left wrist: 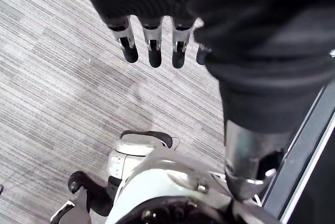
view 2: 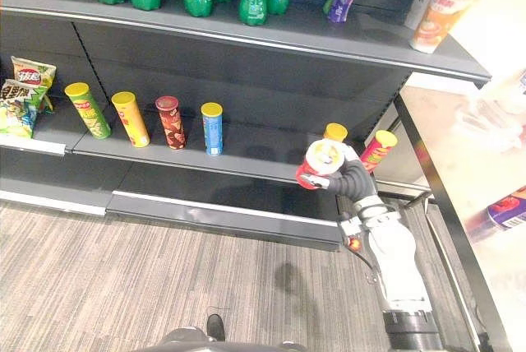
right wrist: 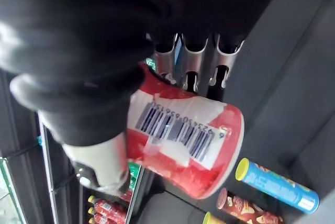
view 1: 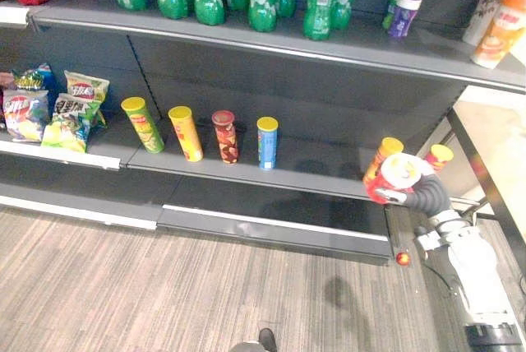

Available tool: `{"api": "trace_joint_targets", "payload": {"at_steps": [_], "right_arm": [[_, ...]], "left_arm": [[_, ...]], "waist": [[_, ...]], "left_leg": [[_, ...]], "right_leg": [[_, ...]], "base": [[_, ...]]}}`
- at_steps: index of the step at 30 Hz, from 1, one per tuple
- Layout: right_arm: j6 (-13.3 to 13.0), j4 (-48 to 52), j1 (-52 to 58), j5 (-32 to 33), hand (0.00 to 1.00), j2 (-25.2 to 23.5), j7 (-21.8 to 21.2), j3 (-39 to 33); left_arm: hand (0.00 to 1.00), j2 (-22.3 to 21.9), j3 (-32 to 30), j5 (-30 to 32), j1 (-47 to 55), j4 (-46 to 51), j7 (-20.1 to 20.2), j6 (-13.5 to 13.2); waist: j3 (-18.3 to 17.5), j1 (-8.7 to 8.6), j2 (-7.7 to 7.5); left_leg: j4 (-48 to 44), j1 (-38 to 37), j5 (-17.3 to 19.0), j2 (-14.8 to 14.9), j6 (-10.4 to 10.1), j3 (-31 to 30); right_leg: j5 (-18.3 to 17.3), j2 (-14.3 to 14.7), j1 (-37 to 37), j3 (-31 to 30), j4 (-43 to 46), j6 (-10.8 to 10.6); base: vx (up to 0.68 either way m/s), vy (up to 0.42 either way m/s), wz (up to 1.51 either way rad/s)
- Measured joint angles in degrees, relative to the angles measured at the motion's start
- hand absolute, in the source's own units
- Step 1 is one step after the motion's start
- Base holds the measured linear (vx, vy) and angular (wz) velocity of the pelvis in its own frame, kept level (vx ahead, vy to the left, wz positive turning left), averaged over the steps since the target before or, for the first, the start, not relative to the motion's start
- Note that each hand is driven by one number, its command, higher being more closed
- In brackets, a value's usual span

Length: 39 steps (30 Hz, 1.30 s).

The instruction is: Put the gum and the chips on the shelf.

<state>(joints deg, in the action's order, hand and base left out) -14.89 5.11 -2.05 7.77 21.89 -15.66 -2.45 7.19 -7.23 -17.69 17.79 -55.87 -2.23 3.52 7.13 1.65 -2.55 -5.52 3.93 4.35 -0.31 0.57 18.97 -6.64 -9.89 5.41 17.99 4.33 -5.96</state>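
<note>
Robot hand [view 2: 355, 179] around probable gum tub [right wrist: 183, 135]

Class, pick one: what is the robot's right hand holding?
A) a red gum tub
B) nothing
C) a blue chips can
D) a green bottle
A: the right hand has its fingers curled round a red gum tub, in front of the middle shelf.
</note>
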Motion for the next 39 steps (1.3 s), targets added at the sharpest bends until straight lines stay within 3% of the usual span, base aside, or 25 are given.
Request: {"api": "trace_joint_targets", "payload": {"at_steps": [1, 3, 9, 11, 16, 25, 39], "right_arm": [[0.53, -0.20, 0.00, -0.01, 1.00, 0.02, -0.36, 0.63], [1.05, -0.91, 0.01, -0.17, 1.00, -0.02, -1.54, 1.23], [1.74, -1.42, -0.01, -0.59, 1.00, 0.00, -2.28, 1.31], [1.79, -1.53, -0.03, -0.80, 1.00, 0.01, -2.17, 1.34], [1.78, -1.55, -0.10, -1.12, 1.00, 0.01, -0.08, 1.83], [1.84, -1.39, -2.70, -0.82, 1.00, 0.29, 0.76, 1.82], [7.76, -2.50, -28.88, 4.95, 1.00, 5.54, 3.19, 7.15]], "left_arm": [[0.00, -0.47, 0.00, -0.05, 0.11, 0.03, -0.01, -0.77], [0.00, -1.71, -0.15, -0.07, 0.55, 0.05, -0.09, -1.76], [0.00, -2.20, -1.27, -0.03, 0.56, 0.09, 0.73, -2.22], [0.00, -2.10, -1.60, 0.16, 0.56, 0.00, 1.09, -2.66], [0.00, -1.76, -1.54, 0.53, 0.62, -0.04, 2.58, -4.00], [0.00, -0.21, 0.15, 0.57, 0.61, -0.05, 3.87, -4.01], [0.00, 1.86, 3.64, 2.89, 0.47, 1.98, 4.69, -4.01]], "waist": [[-0.02, -0.01, 1.36], [0.10, 0.03, 2.63], [-0.64, -0.22, 3.89], [-0.21, -0.30, 3.18], [-0.14, -1.49, 3.06], [0.10, -2.04, 2.54], [0.07, -0.75, 2.37]], "left_leg": [[-1.11, 0.38, 0.15, 0.81, 0.21, 0.47], [-2.22, 0.97, -0.07, 1.81, -0.03, 0.58], [1.57, -0.38, -3.81, 2.07, 1.31, -0.65], [3.20, -1.52, -4.53, 1.97, 1.04, -0.72], [9.98, -4.92, -7.67, 0.89, 0.49, -0.80], [11.38, -6.15, -8.08, 0.46, 0.39, -0.42], [11.47, -5.99, -8.68, 0.61, 1.27, -0.32]], "right_leg": [[-0.01, 0.51, -0.21, -0.11, 0.00, -0.01], [0.03, 1.41, -0.40, -0.67, -0.24, 0.08], [0.66, 2.76, -1.12, -1.01, -0.21, 0.38], [0.68, 2.97, -0.66, -1.00, -0.31, 0.41], [0.67, 3.03, -0.06, -1.16, -1.00, 0.40], [0.67, 2.72, 0.15, -2.07, -1.09, 0.35], [2.65, 3.18, 0.96, -2.25, -3.29, 0.62]], "base": [[-0.01, -0.075, -0.05], [0.03, -0.091, -0.13], [0.08, -0.083, -0.03], [0.10, -0.061, -0.04], [0.03, -0.015, -0.02], [-0.02, 0.030, -0.03], [-0.01, 0.017, 0.00]]}}
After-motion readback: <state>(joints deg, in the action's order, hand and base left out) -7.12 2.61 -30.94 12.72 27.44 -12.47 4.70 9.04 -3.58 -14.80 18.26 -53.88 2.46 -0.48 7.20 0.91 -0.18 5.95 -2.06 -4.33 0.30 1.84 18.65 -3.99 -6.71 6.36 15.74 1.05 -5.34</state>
